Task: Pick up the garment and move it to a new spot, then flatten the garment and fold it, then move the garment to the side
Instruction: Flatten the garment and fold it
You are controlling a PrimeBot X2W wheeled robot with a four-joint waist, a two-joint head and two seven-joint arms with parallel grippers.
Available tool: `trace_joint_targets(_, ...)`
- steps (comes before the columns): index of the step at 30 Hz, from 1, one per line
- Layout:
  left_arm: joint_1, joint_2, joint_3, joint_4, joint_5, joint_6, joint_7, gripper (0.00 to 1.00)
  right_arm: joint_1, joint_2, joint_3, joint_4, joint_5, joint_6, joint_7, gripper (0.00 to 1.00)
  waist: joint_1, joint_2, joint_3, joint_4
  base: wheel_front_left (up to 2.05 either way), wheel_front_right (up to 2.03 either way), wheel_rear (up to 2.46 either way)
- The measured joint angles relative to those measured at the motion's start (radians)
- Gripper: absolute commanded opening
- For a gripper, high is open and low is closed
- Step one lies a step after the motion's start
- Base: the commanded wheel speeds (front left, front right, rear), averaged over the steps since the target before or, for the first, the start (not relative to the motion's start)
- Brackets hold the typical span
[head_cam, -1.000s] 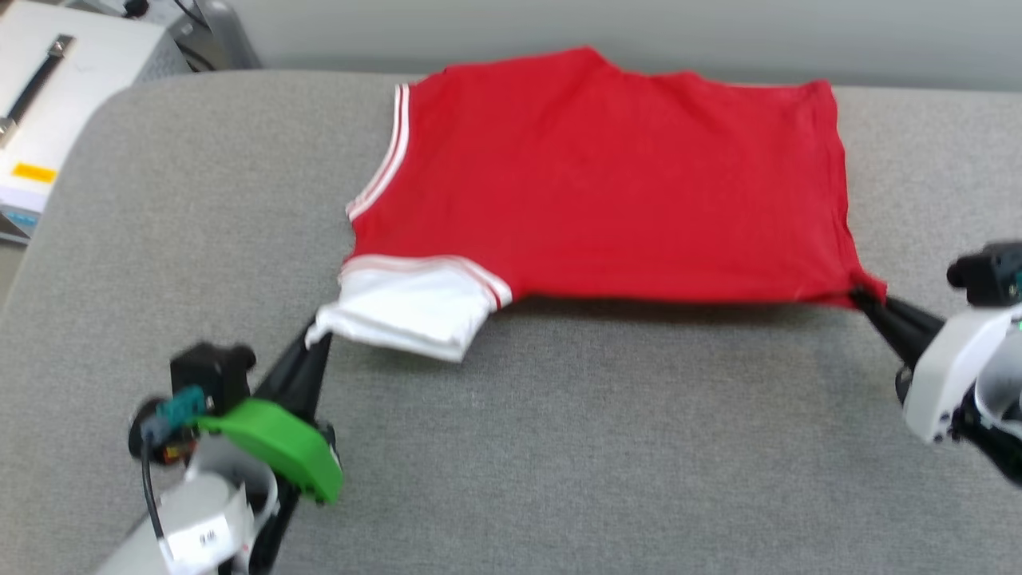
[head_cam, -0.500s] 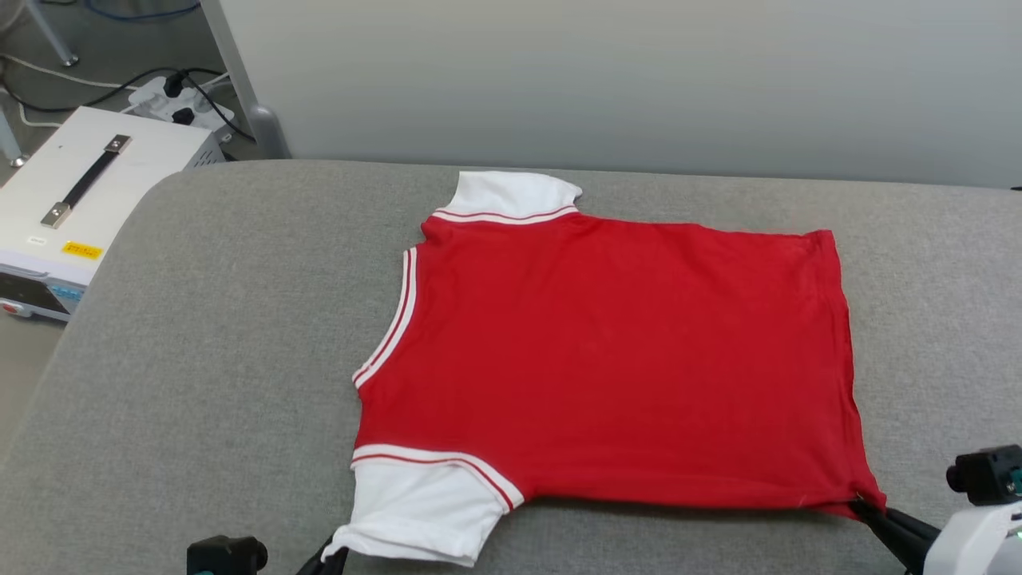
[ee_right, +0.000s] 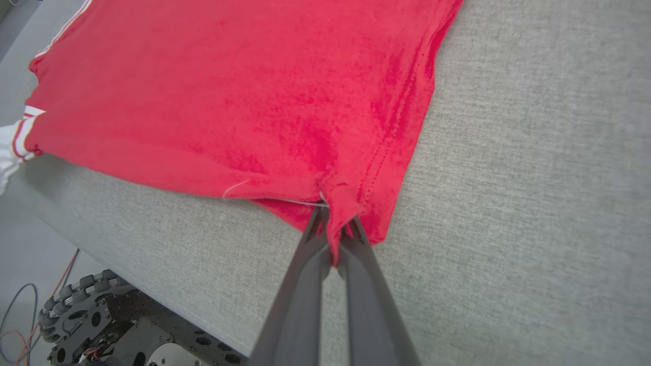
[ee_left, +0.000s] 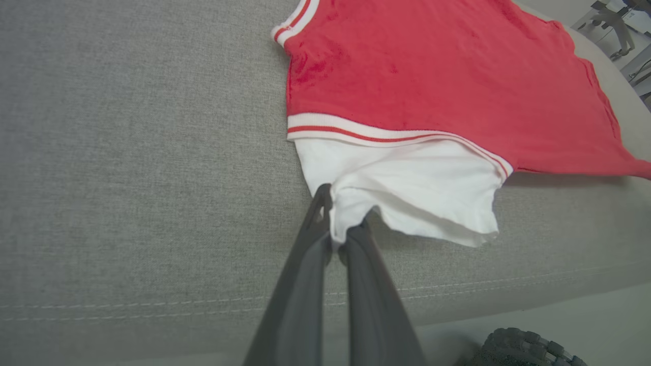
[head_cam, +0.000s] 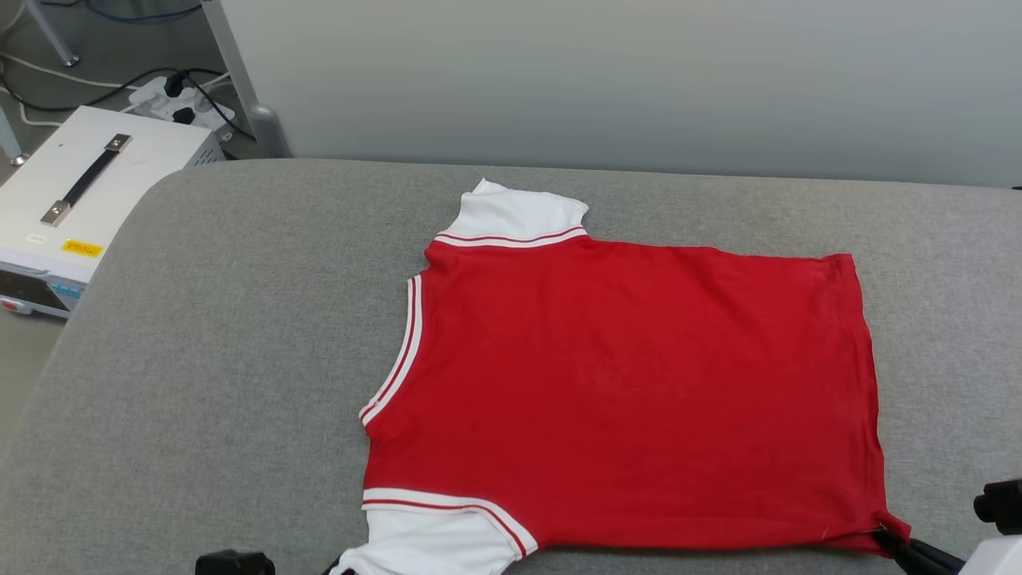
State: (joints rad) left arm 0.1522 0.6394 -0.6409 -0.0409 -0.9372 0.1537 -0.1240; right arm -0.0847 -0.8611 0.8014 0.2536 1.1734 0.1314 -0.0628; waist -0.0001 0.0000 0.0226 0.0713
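Grips at jaw tips: left gripper (ee_left: 339, 223) clamps white short sleeve (ee_left: 407, 188), right gripper (ee_right: 333, 223) hem corner (ee_right: 351, 203), apparently drawing red jersey T-shirt (head_cam: 623, 383) flat.

The left tool (ee_left: 339, 224) pinches the garment (head_cam: 623, 383) by its white sleeve; the right tool (ee_right: 335, 230) pinches its red corner.

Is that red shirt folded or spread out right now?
Spread out, not folded. The garment lies open on the grey surface, both white sleeves sticking out, with no layer doubled over its red body.
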Motion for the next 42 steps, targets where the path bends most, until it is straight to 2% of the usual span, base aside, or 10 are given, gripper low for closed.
trace_joint_targets(7,-0.193,-0.011,-0.013,0.071,0.090,-0.055,0.010,0.00,-0.024,0.012,-0.102,-0.042,-0.049,0.000,0.051,0.00,0.0000,0.0000,0.035,-0.010,0.00,0.00,0.00)
trace_joint_targets(12,-0.365,-0.011,-0.002,0.122,0.112,-0.102,0.044,0.00,-0.070,0.019,-0.172,-0.076,-0.074,0.000,0.095,0.00,0.0000,0.0000,0.075,-0.019,0.00,0.00,0.00)
trace_joint_targets(18,-0.572,-0.021,0.002,0.232,0.147,-0.179,0.084,0.00,-0.150,0.053,-0.225,-0.098,-0.105,0.000,0.164,0.00,0.0001,0.0000,0.142,-0.037,0.00,0.00,0.00)
trace_joint_targets(29,-0.783,-0.094,-0.051,0.534,0.163,-0.265,0.103,0.00,-0.363,0.145,-0.212,-0.012,-0.164,0.000,0.262,0.00,0.0002,0.0000,0.273,-0.084,0.00,0.00,0.00)
trace_joint_targets(35,-0.833,-0.139,-0.102,0.682,0.160,-0.277,0.079,0.00,-0.448,0.180,-0.174,0.089,-0.182,0.000,0.273,0.00,0.0002,0.0000,0.329,-0.099,0.00,0.00,0.00)
trace_joint_targets(40,-0.866,-0.154,-0.148,0.743,0.136,-0.281,0.045,0.00,-0.476,0.197,-0.131,0.141,-0.184,0.000,0.272,0.00,0.0002,0.0000,0.338,-0.100,0.00,0.00,0.00)
trace_joint_targets(41,-0.874,-0.162,-0.171,0.764,0.125,-0.281,0.028,0.00,-0.480,0.200,-0.119,0.160,-0.183,0.000,0.258,0.15,0.0002,0.0000,0.331,-0.097,0.00,0.00,0.00)
trace_joint_targets(42,-0.877,-0.165,-0.178,0.774,0.122,-0.281,0.022,0.43,-0.480,0.201,-0.115,0.165,-0.181,0.000,0.251,0.36,0.0002,0.0000,0.328,-0.096,0.00,0.00,0.00)
